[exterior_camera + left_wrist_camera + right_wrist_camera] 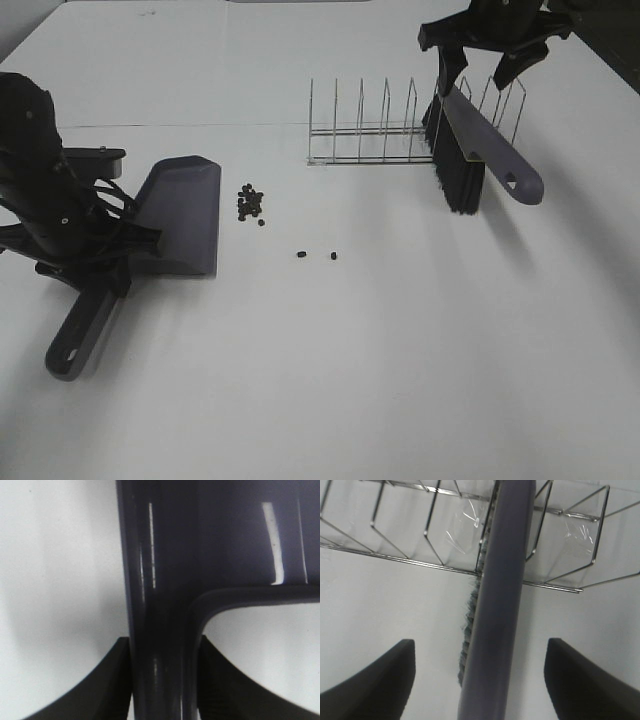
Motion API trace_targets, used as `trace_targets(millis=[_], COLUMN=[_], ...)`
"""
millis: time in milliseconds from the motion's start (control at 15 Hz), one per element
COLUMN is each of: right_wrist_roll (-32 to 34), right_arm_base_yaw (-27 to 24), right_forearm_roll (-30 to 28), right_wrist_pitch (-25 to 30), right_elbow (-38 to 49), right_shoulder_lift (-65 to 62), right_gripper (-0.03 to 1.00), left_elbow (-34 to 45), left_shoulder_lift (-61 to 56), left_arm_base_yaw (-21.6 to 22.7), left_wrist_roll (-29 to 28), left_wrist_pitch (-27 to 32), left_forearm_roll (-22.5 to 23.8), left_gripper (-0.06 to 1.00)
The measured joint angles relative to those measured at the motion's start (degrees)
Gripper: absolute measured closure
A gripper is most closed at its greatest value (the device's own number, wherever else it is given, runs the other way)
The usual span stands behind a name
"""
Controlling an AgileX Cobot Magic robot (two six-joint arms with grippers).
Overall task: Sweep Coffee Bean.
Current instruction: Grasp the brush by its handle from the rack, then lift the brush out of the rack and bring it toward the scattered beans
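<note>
Coffee bean (251, 203) cluster noted just right of dustpan (185, 210) lip, well left of brush (470, 150); brush handle is straddled, untouched, by spread right end effector (480, 680), dustpan handle pinched by left end effector (162, 680).

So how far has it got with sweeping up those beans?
Done: the left gripper is clamped on the dustpan handle, pan set beside the beans. In hand: the right gripper stands open around the brush, which leans in the wire rack, not yet gripped. Left: all the sweeping; the pile and two strays lie on the table.
</note>
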Motion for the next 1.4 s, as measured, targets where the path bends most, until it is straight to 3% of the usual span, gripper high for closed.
trace_targets(millis=[400, 800, 1000, 1133, 1400], right_wrist_roll=[0.0, -0.5, -0.5, -0.5, -0.4], right_arm_base_yaw=[-1.3, -1.3, -1.3, -1.3, -1.5], right_forearm_roll=[1.3, 2.1, 1.3, 0.9, 0.4], right_wrist_pitch=[-0.2, -4.8, -6.1, -6.1, -4.6], right_elbow=[-0.2, -0.2, -0.2, -0.2, -0.4], right_shoulder_lift=[4.6, 8.8, 9.0, 9.0, 9.0], right_gripper=[0.34, 0.37, 0.48, 0.64, 0.66], left_elbow=[0.0, 0.0, 0.0, 0.0, 0.0], left_shoulder_lift=[0.0, 0.0, 0.0, 0.0, 0.0], left_arm_base_yaw=[0.0, 0.0, 0.0, 0.0, 0.0], left_wrist_roll=[0.0, 0.0, 0.0, 0.0, 0.0], left_wrist_pitch=[0.0, 0.0, 0.0, 0.0, 0.0], left_forearm_roll=[0.0, 0.0, 0.0, 0.0, 0.0], left_gripper=[0.59, 0.59, 0.59, 0.59, 0.59])
